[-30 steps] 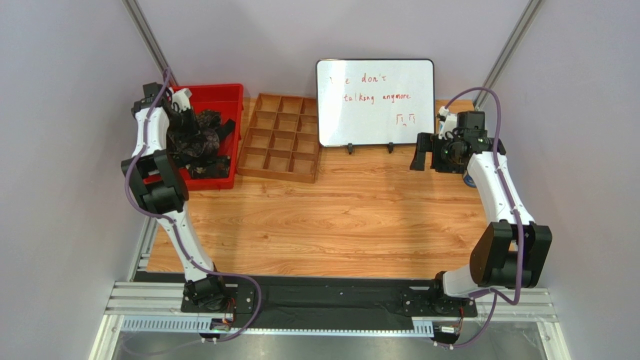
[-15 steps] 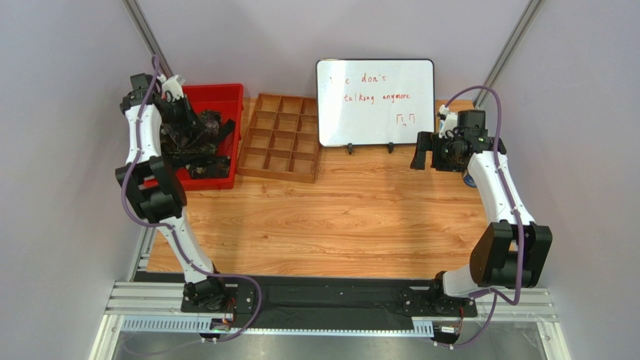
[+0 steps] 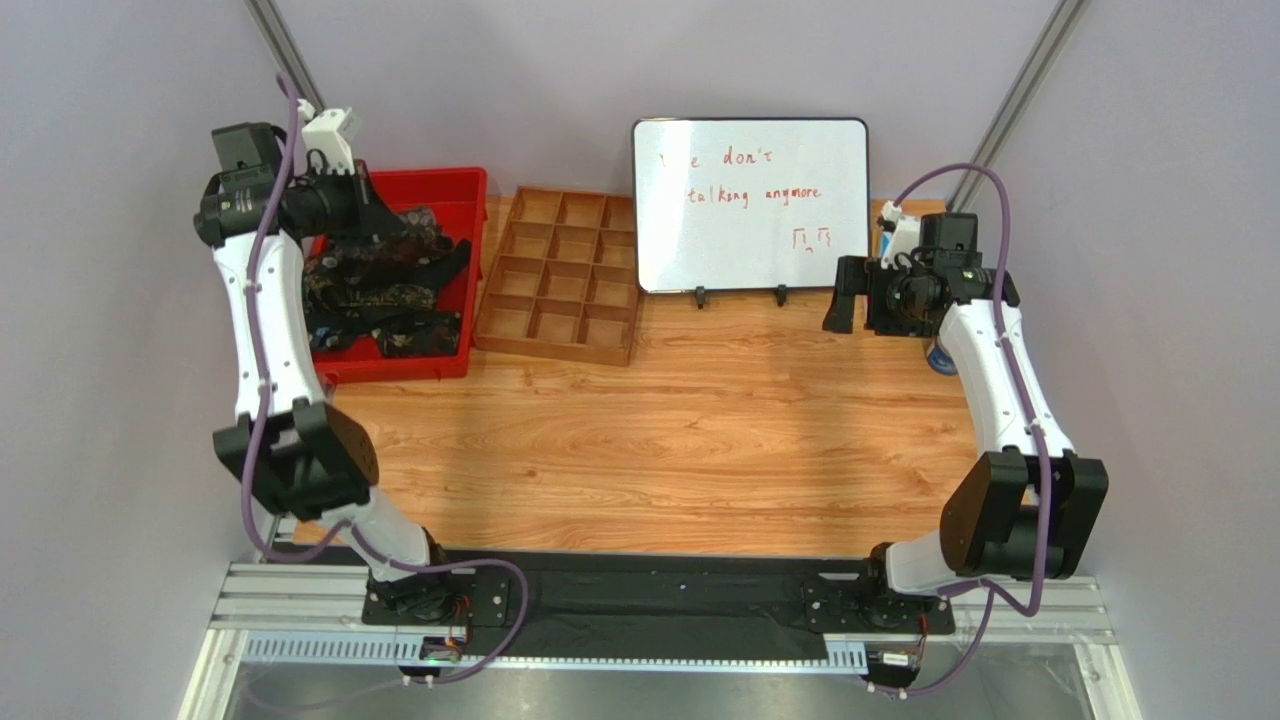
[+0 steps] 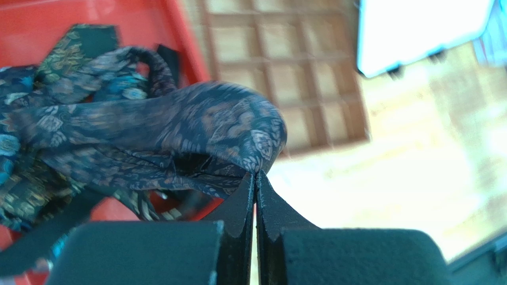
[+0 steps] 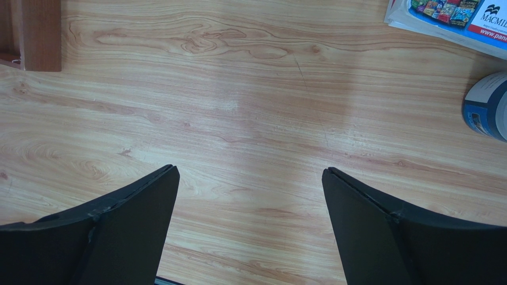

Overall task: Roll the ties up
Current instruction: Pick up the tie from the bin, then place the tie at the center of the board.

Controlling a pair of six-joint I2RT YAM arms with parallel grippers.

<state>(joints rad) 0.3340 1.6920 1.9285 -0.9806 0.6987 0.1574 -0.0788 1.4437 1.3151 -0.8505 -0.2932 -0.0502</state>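
Several dark paisley ties lie in a tangled heap in the red bin at the back left. My left gripper hangs over that bin, shut on a fold of one tie. In the left wrist view the fingertips pinch the fabric's edge, and the rest of the tie trails back into the heap. At the right, near the whiteboard's foot, my right gripper stands open over bare wood. Nothing lies between its fingers.
A wooden compartment tray sits just right of the red bin. A whiteboard stands upright at the back centre. A blue tape roll and a printed booklet lie near the right gripper.
My left arm has risen and moved slightly toward the back, pulling the pinched tie up out of the heap. The right arm has barely moved.
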